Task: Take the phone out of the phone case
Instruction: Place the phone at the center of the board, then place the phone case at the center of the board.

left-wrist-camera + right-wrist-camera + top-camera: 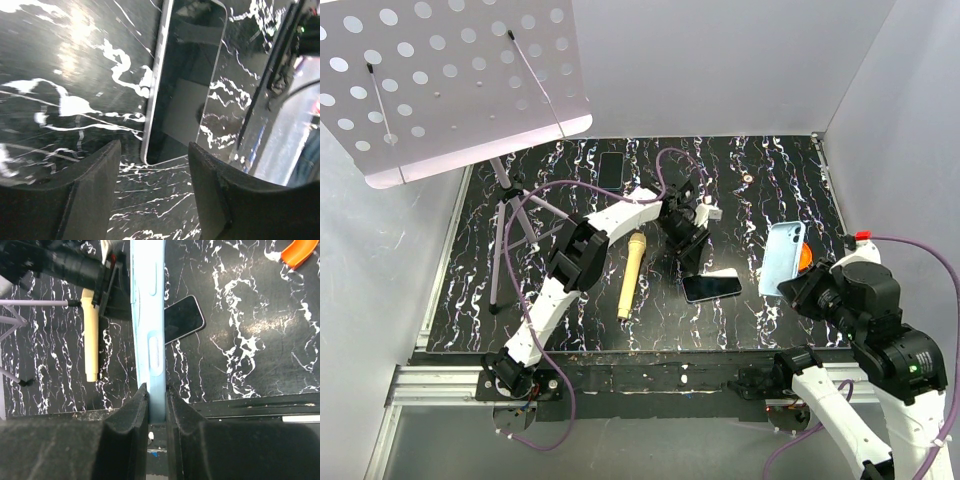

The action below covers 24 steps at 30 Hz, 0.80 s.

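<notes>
Just beyond the parted, empty left claw (152, 165), the phone (185, 90), probably slick and best gripped by its long edges, is lying on the tabletop (60, 150) while the right claw (156, 400) is pinching the blue phone case (146, 295).

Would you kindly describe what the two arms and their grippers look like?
The left arm and right arm have white links and black joint housings, each trailed by a purple cable. Their fingers are broad, matte black wedges.
</notes>
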### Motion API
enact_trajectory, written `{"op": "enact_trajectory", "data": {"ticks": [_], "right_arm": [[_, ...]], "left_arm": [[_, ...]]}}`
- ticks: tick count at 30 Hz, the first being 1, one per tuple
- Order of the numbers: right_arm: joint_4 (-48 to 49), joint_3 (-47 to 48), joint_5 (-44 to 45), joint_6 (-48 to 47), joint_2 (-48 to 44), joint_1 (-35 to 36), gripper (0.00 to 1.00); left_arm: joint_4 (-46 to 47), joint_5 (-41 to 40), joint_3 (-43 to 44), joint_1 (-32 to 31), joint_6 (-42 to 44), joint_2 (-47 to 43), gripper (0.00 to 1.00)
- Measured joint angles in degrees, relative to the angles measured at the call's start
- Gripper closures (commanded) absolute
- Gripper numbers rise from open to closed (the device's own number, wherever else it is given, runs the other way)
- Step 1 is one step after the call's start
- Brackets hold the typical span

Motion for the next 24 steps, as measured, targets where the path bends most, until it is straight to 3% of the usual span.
{"op": "enact_trajectory", "data": {"ticks": [5, 10, 17, 24], "right_arm": [[1.6, -4.0, -1.9, 2.1, 0.0, 0.0, 0.99], [2.6, -7.8, -2.2, 2.8, 1.1, 0.0, 0.99], [5.1, -10.0, 1.2, 2.0, 11.5, -1.0, 0.99], [16.5, -7.4, -4.1, -5.4, 34.4, -13.3, 0.99]], "left_arm": [[0.4, -6.3, 3.1, 0.1, -2.8, -2.9, 0.39], [4.3, -11.1, -3.1, 0.3, -8.3, -16.3, 0.39], [17.3, -8.6, -32.1, -1.8, -15.0, -47.6, 0.30], [22.3, -5.4, -57.8, -7.5, -17.6, -65.6, 0.28]]}}
